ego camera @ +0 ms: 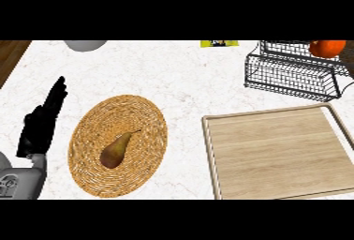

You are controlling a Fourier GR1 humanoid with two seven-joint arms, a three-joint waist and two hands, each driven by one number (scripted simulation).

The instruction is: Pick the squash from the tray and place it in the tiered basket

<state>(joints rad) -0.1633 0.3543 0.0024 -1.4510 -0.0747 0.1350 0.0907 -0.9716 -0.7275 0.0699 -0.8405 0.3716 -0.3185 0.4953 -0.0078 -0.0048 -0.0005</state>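
1. The white marble counter (173, 75) fills the head view, with a strip of brown wood floor at the upper left corner.
2. The left hand (43, 123) shows at the view's left edge, black, its fingers straight and pointing up the picture, holding nothing. It lies over the counter just left of the woven mat, apart from it.
3. The grey left forearm (19, 182) enters at the lower left corner.
4. The right hand shows nowhere in the view.
5. A round woven straw mat (138, 112) lies left of centre. A brownish-green pear (116, 151) lies on it, stem toward the upper right, in the mat's lower middle part.
6. A light wooden tray (276, 150) with a raised rim sits to the right of the mat, apart from it. Only its bare boards show.
7. The black wire tiered basket (290, 75) stands at the upper right, beyond the tray's far edge.
8. The orange squash (327, 48) rests in the basket's upper right part, partly cut off by the view's top edge.
9. A grey rounded object (86, 45) and a small yellow item (220, 43) sit at the far edge of the counter, both cut off.
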